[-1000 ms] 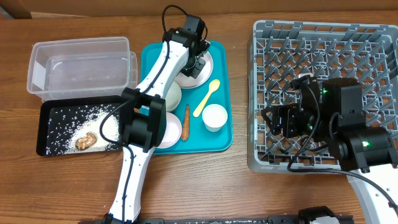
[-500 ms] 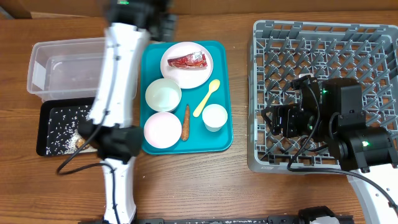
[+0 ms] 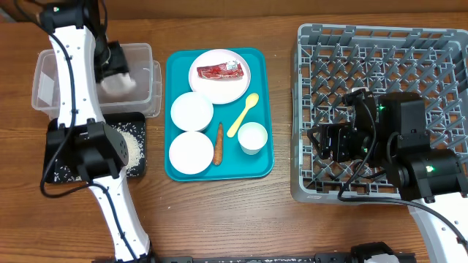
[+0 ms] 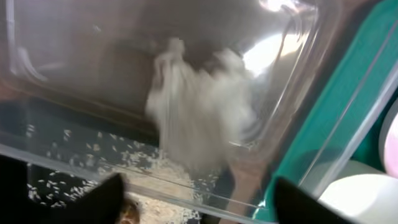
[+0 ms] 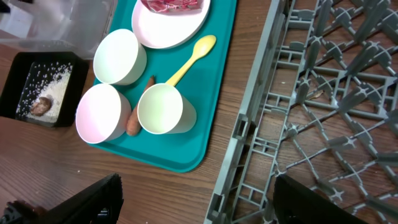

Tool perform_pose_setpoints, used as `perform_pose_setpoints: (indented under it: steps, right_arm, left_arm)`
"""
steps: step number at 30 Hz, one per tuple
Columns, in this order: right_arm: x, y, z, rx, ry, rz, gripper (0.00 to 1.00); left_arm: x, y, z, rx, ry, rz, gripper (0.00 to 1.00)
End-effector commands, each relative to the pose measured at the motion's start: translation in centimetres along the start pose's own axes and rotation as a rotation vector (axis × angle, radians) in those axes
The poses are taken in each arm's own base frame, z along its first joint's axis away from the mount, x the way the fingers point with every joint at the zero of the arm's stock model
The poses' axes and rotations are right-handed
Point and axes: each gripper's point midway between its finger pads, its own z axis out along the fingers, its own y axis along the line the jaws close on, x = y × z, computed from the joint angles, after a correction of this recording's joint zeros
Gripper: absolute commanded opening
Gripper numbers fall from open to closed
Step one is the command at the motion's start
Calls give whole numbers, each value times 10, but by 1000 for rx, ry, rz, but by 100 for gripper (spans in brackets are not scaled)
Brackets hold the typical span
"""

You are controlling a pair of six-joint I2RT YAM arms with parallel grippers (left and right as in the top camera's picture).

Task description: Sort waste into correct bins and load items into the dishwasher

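**Wooden table** [image 3: 219, 219]: bare along its near edge and in a strip between the teal tray and the rack.

**Dish rack** [image 3: 380, 33]: grey lattice filling the right side. The right gripper [image 3: 325, 142] hovers over its left-front cells, just inside the left rim. Its jaws stand wide, with only air between them.

**Teal tray** [image 3: 259, 164]: centre. Its left edge lies just beside the tub's right wall.

**Clear tub** [image 3: 44, 80]: far left. Its near wall meets the far edge of the black tray [image 3: 62, 174]. The left gripper [image 4: 199, 202] hangs above the tub's right half, fingertips spread wide and gripping nothing.

**Pink plate** [image 3: 219, 91]: at the tray's far end, with the red wrapper [image 3: 219, 71] lying on it.

**Far bowl** [image 3: 191, 111] and **near bowl** [image 3: 191, 152]: along the tray's left edge, almost touching each other.

**Cup** [image 3: 253, 136]: upright near the tray's right edge.

**Yellow spoon** [image 3: 243, 115]: lies diagonally between the plate and the cup.

**Carrot** [image 3: 219, 142]: lies between the near bowl and the cup, just beside the bowl.

**Napkin** [image 4: 199, 112]: a blurred white mass inside the tub by its right wall. It appears free of the fingers, but whether it rests on the floor cannot be told.

**Rice** [image 5: 46, 87] and a **brown scrap** [image 5: 41, 106]: in the black tray.
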Motion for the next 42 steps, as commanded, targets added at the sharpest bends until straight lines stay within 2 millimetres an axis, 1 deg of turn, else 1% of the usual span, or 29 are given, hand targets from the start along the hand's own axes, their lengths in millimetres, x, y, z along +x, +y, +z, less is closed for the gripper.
perform_pose_setpoints:
  steps: [1,3,5,6,7,9,10,12,14,15,16,18,21,23,25,28,33,34,35,36,37,38,39,42]
  right_arm:
    - [-5,1,-3,-2,-16,-1,80]
    - [-5,1,-3,-2,-16,-1,80]
    - [-5,1,-3,-2,-16,-1,80]
    - [-5,1,-3,-2,-16,-1,80]
    - [-5,1,-3,-2,-16,-2,80]
    - [-6,2,-3,-3,-19,-3,80]
    - [-7,2,-3,-3,-21,-4,80]
    - [-7,2,-3,-3,-22,-3,80]
    - [-6,2,-3,-3,-19,-3,80]
    - [-6,2,-3,-3,-18,-2,80]
    - [-5,2,-3,-3,-16,-2,80]
    - [-5,1,-3,-2,-15,-1,80]
    - [-5,1,-3,-2,-16,-1,80]
    - [-5,1,-3,-2,-15,-1,80]
    - [-5,1,-3,-2,-14,-1,80]
    - [-4,1,-3,-2,-11,1,80]
    - [-4,1,-3,-2,-11,1,80]
    - [-4,1,-3,-2,-11,1,80]
    - [-4,1,-3,-2,-11,1,80]
    - [-4,1,-3,-2,-11,1,80]
    - [-4,1,-3,-2,-11,1,80]
    - [-4,1,-3,-2,-11,1,80]
    - [-4,1,-3,-2,-11,1,80]
    - [-4,1,-3,-2,-10,1,80]
  left_arm:
    - [4,-17,1,37,13,44,100]
    - [1,-21,-6,44,-13,49,100]
    - [-5,-26,-19,60,-59,55,100]
    - [-9,-33,-26,82,-88,68,100]
    - [-12,-45,-35,122,-120,101,100]
    - [-19,-81,-53,241,-199,245,100]
    - [-22,-108,-64,317,-257,372,100]
    - [-25,-140,-73,368,-329,505,99]
    - [-27,-168,-72,372,-379,589,100]
    - [-26,-183,-66,362,-390,624,100]
    - [-25,-193,-61,350,-395,647,100]
    - [-21,-214,-44,325,-386,682,99]
    - [-8,-245,-11,308,-347,753,98]
    - [0,-259,14,272,-316,796,97]
    - [6,-266,37,219,-290,817,96]
    - [15,-278,70,199,-252,880,96]
    - [19,-283,102,204,-214,886,95]
    - [20,-283,107,202,-207,887,93]
    - [21,-283,110,202,-201,886,86]
    - [22,-282,114,201,-192,887,69]
    - [23,-282,117,201,-185,888,49]
    - [24,-282,120,200,-177,888,37]
    - [26,-281,125,198,-168,890,26]
    - [29,-282,129,199,-152,876,4]
